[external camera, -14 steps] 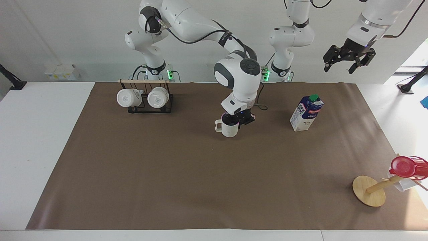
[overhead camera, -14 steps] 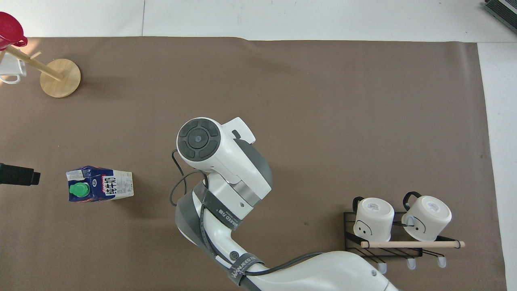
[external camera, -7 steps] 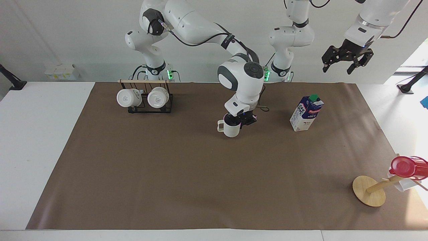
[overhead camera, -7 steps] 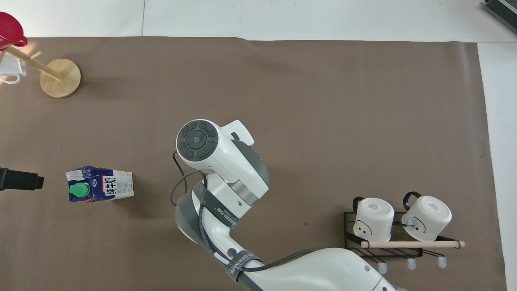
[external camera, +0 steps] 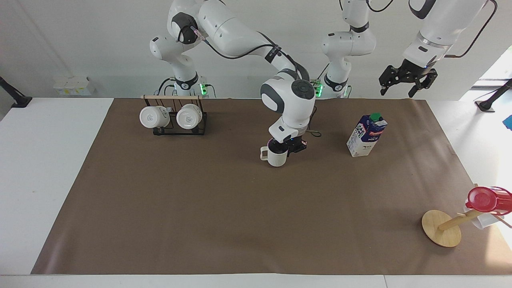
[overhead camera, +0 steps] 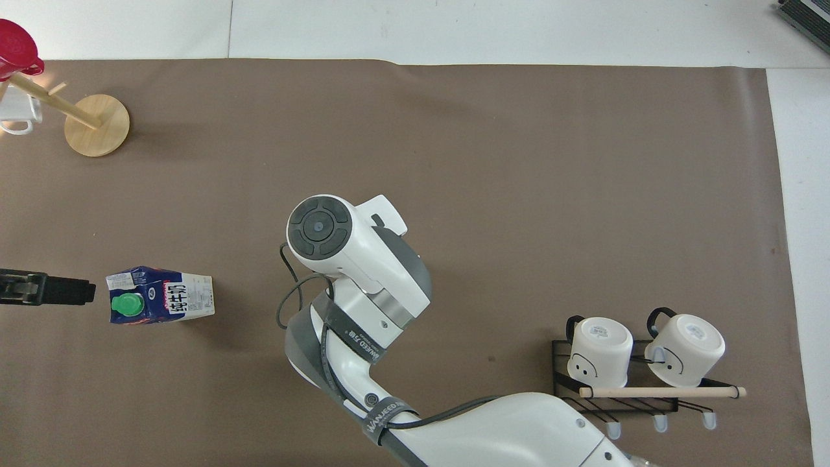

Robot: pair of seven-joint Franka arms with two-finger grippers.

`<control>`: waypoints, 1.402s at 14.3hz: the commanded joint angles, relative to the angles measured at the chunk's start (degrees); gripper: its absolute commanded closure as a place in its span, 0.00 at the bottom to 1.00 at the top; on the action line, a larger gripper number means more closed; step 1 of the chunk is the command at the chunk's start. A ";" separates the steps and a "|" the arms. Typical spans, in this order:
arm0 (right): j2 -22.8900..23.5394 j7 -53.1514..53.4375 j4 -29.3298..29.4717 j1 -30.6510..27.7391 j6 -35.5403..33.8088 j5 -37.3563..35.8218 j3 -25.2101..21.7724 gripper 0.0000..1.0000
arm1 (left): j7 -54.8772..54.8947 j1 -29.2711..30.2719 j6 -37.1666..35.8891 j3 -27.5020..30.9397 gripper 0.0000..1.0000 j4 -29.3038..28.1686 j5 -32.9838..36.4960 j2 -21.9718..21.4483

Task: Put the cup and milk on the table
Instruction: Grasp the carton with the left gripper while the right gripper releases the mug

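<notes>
cup [external camera: 276, 157]: upright on the table [external camera: 200, 208], mid-sheet, beside the milk [external camera: 366, 135].
right gripper [external camera: 285, 146]: jaws at the rim; grip state unclear.
left gripper [external camera: 404, 79]: jaws spread, empty, raised (moving down).
advice: release fully, lift straight up.

2 white mugs [external camera: 171, 117] hang on a black rack [external camera: 180, 130]; a red cup [external camera: 482, 199] tops a wooden stand [external camera: 441, 228].

The table [external camera: 56, 160] wore a matt brown paper sheet [external camera: 240, 208]. The stand [external camera: 441, 228] looked wooden, the arms' [external camera: 236, 30] shells glossy white plastic, the milk [external camera: 366, 135] printed card.
</notes>
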 commanded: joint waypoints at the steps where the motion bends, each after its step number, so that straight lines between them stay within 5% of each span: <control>1: -0.48 1.71 -1.44 -0.07 1.51 0.05 0.11 0.79 | -1.17 -0.34 6.17 -0.34 0.00 -6.95 0.35 -2.70; 4: -0.48 1.71 -1.26 -0.07 1.51 -1.00 0.11 0.27 | -1.87 -0.34 13.02 -0.34 0.00 -12.84 0.44 -3.40; 5: -0.48 1.71 -1.18 0.02 1.24 -1.09 0.11 0.19 | -1.88 -0.34 14.26 -0.34 0.00 -13.90 0.44 -3.49; 6: -0.56 1.89 -1.09 0.19 1.24 -1.18 0.11 0.02 | -1.88 -0.34 15.32 -0.34 0.00 -14.87 0.44 -3.49; 13: -8.20 2.33 -1.96 -1.30 0.45 0.05 -0.85 0.00 | -1.96 -0.34 21.82 -0.43 0.00 -20.85 0.44 -3.76; 20: -25.41 -0.65 -14.43 -11.57 -0.51 0.05 -0.77 0.00 | -2.49 -0.43 28.16 -0.61 0.00 -24.90 0.44 -2.79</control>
